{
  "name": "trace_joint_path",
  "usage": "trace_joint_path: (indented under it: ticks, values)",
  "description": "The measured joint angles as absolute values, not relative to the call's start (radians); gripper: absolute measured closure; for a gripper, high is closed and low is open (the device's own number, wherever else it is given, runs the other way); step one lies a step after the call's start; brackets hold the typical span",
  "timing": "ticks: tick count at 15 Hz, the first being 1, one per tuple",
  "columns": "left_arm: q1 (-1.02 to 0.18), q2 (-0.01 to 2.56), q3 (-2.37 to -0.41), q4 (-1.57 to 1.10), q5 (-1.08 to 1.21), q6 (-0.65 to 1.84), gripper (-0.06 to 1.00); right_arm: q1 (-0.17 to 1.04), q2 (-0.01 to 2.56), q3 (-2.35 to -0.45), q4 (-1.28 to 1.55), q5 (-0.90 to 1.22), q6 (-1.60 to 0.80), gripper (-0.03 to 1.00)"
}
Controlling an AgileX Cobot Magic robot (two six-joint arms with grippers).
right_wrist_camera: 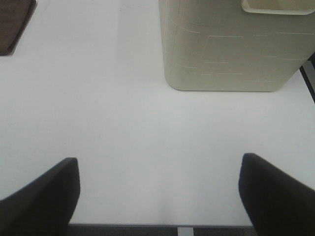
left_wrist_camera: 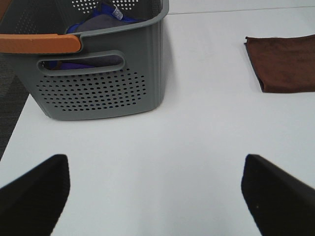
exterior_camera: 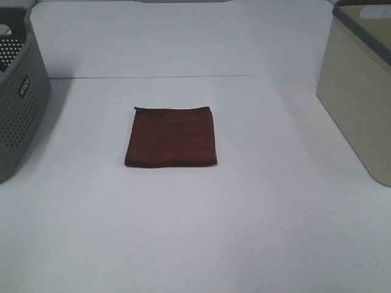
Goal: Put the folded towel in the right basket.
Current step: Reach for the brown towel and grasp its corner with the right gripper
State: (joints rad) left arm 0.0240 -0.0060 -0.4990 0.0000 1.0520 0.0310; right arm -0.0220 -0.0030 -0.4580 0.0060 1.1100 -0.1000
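A dark brown folded towel [exterior_camera: 171, 136] lies flat in the middle of the white table [exterior_camera: 195, 232]. It also shows in the left wrist view [left_wrist_camera: 285, 62] and its corner in the right wrist view [right_wrist_camera: 15, 24]. The right basket [exterior_camera: 360, 85] is cream-coloured and stands at the table's right edge; it fills the upper right of the right wrist view [right_wrist_camera: 231, 46]. My left gripper [left_wrist_camera: 157, 196] is open and empty, away from the towel. My right gripper [right_wrist_camera: 157, 196] is open and empty, in front of the cream basket. Neither arm shows in the exterior high view.
A grey perforated basket [exterior_camera: 18, 97] stands at the table's left edge; the left wrist view shows it [left_wrist_camera: 98, 78] with an orange handle [left_wrist_camera: 39, 43] and blue and grey cloth [left_wrist_camera: 98, 22] inside. The table's front edge [right_wrist_camera: 167, 226] shows below my right gripper.
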Motion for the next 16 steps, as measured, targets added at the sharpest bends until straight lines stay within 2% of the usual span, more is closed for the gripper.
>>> trace_joint_path:
  ticks: [16]
  values:
    - [0.024, -0.006, -0.499, 0.0, 1.052, 0.031, 0.06, -0.022, -0.003, -0.458, 0.006, 1.11, -0.1, 0.12]
